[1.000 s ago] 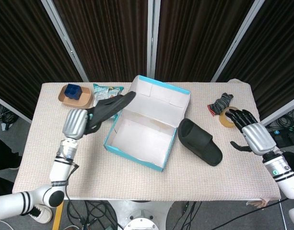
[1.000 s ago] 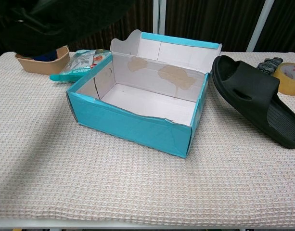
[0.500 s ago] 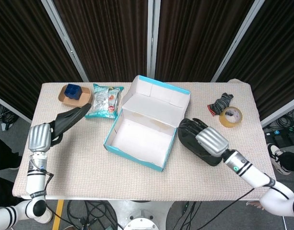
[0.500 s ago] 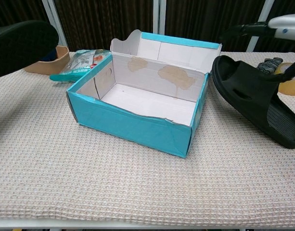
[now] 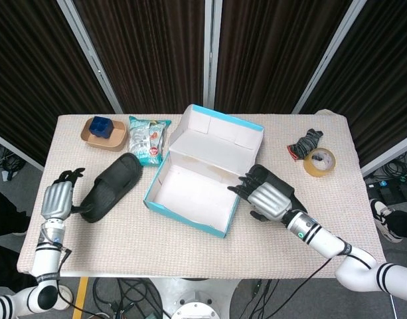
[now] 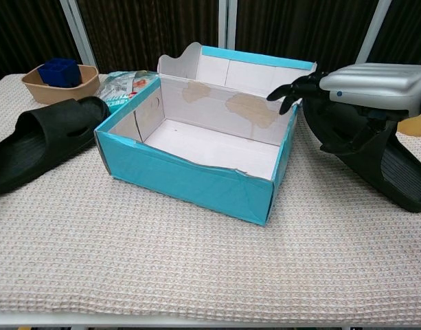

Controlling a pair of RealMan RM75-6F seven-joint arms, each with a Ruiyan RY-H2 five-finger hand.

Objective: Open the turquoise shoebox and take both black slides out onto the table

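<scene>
The turquoise shoebox (image 5: 220,229) stands open and empty at the table's middle, its lid (image 5: 223,129) upright at the back. One black slide (image 5: 113,186) lies flat on the table left of the box, also seen as the left slide (image 6: 42,141) in the chest view. My left hand (image 5: 57,201) sits at its near end with fingers spread, holding nothing. The second black slide (image 6: 392,172) lies right of the box. My right hand (image 5: 269,197) hovers over it, fingers (image 6: 296,86) stretched toward the box's right wall, and hides most of it in the head view.
A tan bowl with a blue cube (image 5: 103,130) and a snack bag (image 5: 149,136) lie at the back left. A tape roll (image 5: 319,162) and a dark cloth bundle (image 5: 305,142) sit at the back right. The table's front edge runs close below the box.
My left hand carried the slide from above the box out to the left, set it on the table and let go. My right hand swung in from the right edge over the second slide.
</scene>
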